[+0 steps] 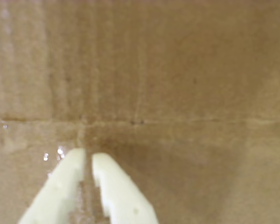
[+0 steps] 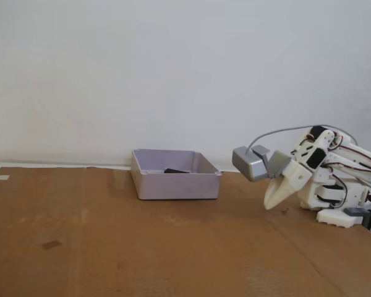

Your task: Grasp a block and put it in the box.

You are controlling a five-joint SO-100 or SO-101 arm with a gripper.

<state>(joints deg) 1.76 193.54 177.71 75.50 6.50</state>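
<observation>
1. Corrugated cardboard surface (image 2: 111, 247) fills the scene below a bare white wall.
2. White end effector (image 1: 87, 161) hangs low at right, fingers nearly closed and empty, apparently parked.
3. Grey box (image 2: 176, 176), left of it, holds a dark block (image 2: 175, 171).
4. No readable writing.
</observation>
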